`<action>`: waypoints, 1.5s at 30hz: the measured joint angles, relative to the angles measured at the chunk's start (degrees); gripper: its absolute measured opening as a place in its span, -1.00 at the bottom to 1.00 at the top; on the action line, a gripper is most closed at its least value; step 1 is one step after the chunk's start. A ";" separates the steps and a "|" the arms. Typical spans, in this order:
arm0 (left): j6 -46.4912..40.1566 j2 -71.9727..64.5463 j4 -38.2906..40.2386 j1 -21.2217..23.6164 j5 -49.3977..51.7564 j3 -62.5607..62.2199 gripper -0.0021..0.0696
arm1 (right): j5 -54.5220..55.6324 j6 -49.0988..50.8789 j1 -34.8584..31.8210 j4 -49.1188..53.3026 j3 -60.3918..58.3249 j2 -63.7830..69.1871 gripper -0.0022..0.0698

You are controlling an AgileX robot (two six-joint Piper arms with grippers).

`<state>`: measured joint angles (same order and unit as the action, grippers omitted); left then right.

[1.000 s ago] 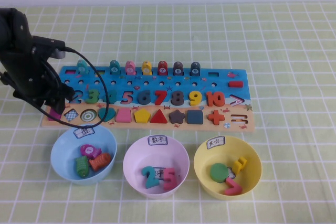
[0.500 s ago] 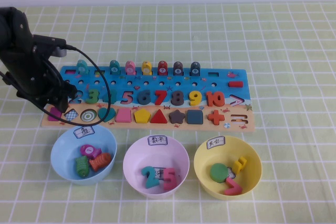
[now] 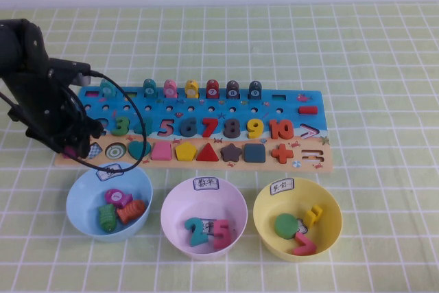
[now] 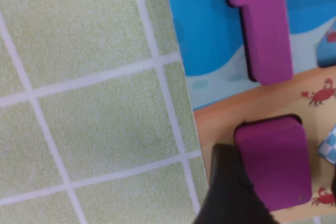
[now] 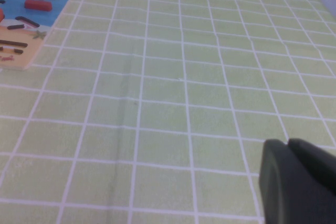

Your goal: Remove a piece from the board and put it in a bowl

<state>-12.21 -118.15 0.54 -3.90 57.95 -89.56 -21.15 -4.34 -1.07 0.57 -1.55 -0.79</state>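
The board (image 3: 288, 111) lies across the table's middle. The magenta-purple piece (image 4: 275, 156) sits in its slot at the left end of the tan strip; in the high view only a sliver of it (image 3: 69, 150) shows under my arm. My left gripper (image 3: 73, 146) is low over it and open. In the left wrist view the left gripper (image 4: 283, 198) straddles the piece: one finger (image 4: 231, 192) touches its outer edge, the other just shows at the frame's edge. The yellow bowl (image 3: 330, 200) stands at the front right. My right gripper (image 5: 299, 182) is shut and empty over bare tablecloth.
A light blue bowl (image 3: 81, 186) with pieces stands just in front of the left gripper. A pale pink bowl (image 3: 178, 200) with numbers stands in the middle. A purple number 1 (image 4: 262, 24) lies next to the piece. The left arm's cable (image 3: 130, 111) loops over the board.
My left gripper has come down a little at the board's left end over the magenta piece, which now is mostly hidden in the high view.
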 joint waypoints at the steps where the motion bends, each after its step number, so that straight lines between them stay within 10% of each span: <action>1: 0.00 0.00 0.00 0.00 0.00 0.00 0.05 | 0.00 0.00 0.00 0.00 0.00 0.00 -0.99; 9: 0.11 0.00 -0.54 0.09 -0.33 -0.13 -0.36 | 0.00 0.00 0.00 0.00 0.00 0.00 -0.99; 45: 0.60 2.37 0.10 0.23 0.25 -0.13 -0.37 | 0.00 0.00 0.00 0.00 0.00 0.00 -0.99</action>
<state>-11.61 -115.79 0.64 -3.67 58.20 -89.69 -21.15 -4.34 -1.07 0.57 -1.55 -0.79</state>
